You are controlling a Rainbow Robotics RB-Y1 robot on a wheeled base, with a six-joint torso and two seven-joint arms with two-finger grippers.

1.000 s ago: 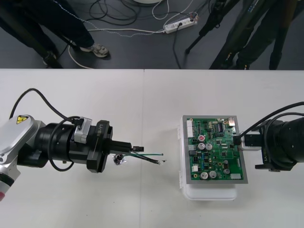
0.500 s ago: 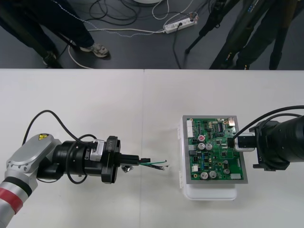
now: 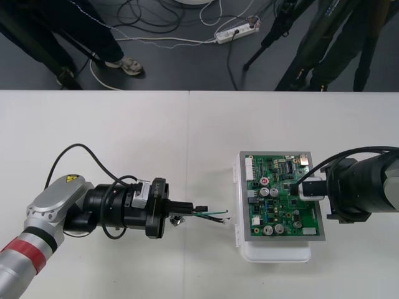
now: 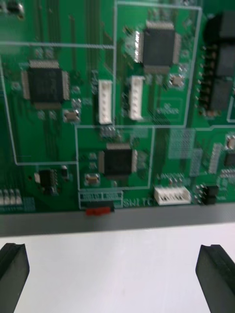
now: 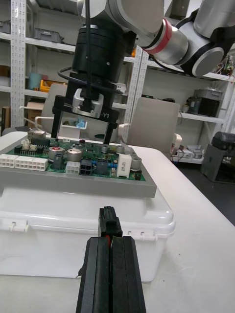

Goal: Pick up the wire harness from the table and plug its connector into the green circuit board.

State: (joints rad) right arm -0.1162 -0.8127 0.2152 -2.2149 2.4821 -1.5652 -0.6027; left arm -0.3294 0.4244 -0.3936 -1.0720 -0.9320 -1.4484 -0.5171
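Advanced toward green circuit board (image 3: 280,196) since a second ago: left claw (image 3: 198,209), clamped on harness plug (image 5: 108,221); right claw (image 4: 113,255), fingers apart, at board's right edge.

A thin strip of bare table (image 3: 206,156) was left btw the wire harness (image 3: 212,215) tips and the green board (image 3: 277,199), tight tbh. Board's right edge was blocked by the right gripper (image 3: 303,189), fingers spread. Far side was left clear.
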